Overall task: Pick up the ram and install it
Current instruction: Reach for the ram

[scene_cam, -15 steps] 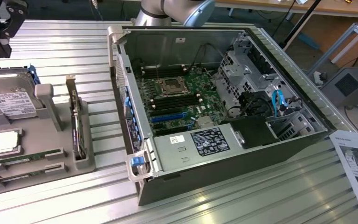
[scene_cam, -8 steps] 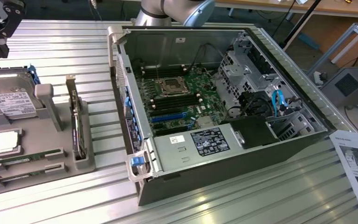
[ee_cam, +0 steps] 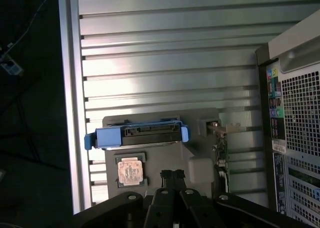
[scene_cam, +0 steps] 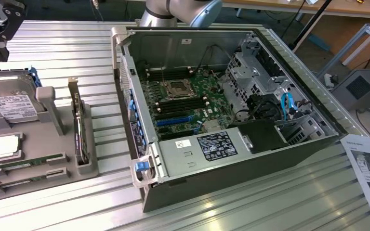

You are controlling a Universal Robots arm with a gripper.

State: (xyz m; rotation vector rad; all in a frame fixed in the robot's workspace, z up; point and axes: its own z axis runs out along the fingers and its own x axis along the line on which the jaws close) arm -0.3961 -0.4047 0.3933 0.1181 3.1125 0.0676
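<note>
Ext. view: 2 green ram sticks (scene_cam: 29, 162) lie in gray tray (scene_cam: 56, 118) — wrist cam: gripper (ee_cam: 173, 177) closed tight, empty, right of CPU (ee_cam: 130, 172) — tray's rest hidden behind it.

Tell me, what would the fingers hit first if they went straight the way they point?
Probably the tray, close to the blue-framed drive. The shut fingers hang above it, so the exact spot is hard to judge.
</note>
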